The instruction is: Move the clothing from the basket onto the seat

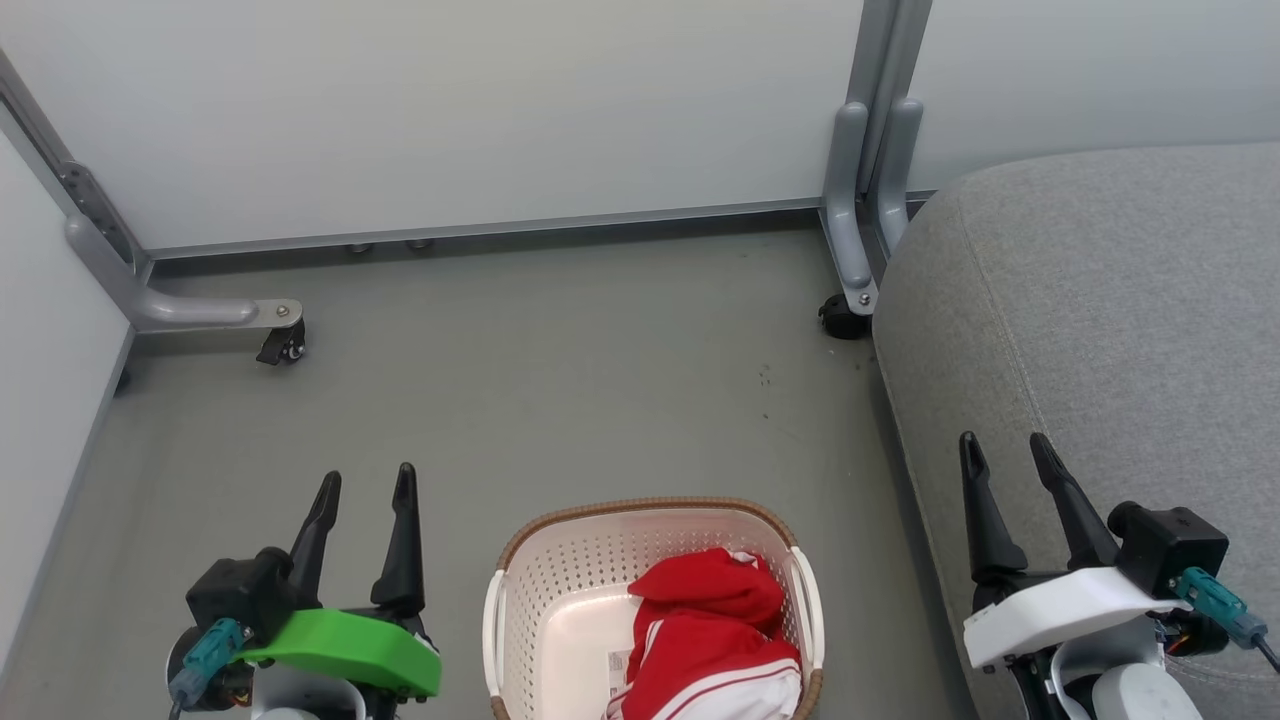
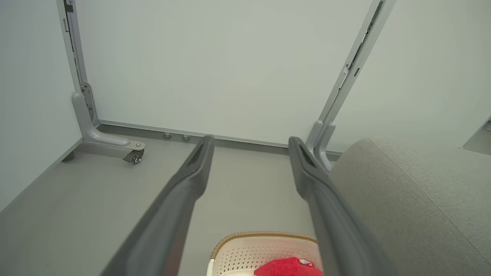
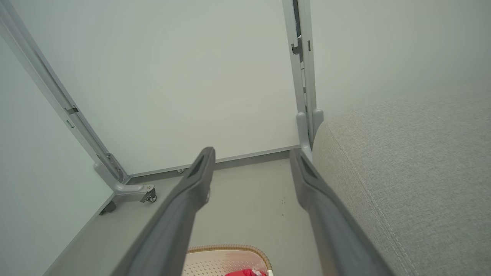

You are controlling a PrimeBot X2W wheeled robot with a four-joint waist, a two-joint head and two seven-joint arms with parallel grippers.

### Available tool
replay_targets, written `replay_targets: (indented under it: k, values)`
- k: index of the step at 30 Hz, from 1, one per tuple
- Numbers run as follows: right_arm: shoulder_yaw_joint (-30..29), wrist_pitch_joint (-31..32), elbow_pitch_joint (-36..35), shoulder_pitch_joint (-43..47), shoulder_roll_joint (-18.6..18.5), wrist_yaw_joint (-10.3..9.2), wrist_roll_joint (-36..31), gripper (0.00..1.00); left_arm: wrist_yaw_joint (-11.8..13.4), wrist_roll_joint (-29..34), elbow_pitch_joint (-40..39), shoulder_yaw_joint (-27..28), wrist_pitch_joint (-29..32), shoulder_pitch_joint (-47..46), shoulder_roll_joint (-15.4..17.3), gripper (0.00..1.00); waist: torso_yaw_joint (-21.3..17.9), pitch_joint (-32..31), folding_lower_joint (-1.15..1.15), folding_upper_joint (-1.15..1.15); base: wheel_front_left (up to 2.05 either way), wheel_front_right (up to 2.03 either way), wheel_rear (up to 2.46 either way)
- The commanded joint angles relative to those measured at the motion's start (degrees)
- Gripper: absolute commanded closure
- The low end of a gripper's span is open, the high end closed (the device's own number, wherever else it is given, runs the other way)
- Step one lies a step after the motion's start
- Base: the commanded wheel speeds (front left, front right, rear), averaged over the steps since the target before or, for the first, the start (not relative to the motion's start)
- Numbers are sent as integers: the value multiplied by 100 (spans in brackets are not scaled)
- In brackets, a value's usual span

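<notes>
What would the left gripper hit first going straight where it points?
Probably the bare grey floor or the pale wall panel's base; nothing nearer lies before the left gripper, though depth is unclear.

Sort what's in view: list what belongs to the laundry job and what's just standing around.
Job:
- red clothing, lying in the basket
- grey seat
- left gripper and right gripper, both open and empty

Just there:
- pale partition panels
- wheeled metal feet
- floor
</notes>
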Motion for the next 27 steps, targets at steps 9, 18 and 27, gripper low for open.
replay_targets:
  k: [9, 18, 27]
  values:
    - [65, -104, -82, 62, -9, 3, -539, 0, 67, 482, 138, 41, -157, 95, -2, 0, -4, -3, 0, 0, 0, 0, 0]
    - [97, -90, -119, 128, -5, 3, -812, 0, 104, 731, 263, 71, -259, 108, -25, 0, 2, -6, 0, 0, 0, 0, 0]
    - [121, -161, -132, 152, -2, 3, -982, 0, 109, 1015, 317, 60, -356, 115, -31, 0, 5, 7, 0, 0, 0, 0, 0]
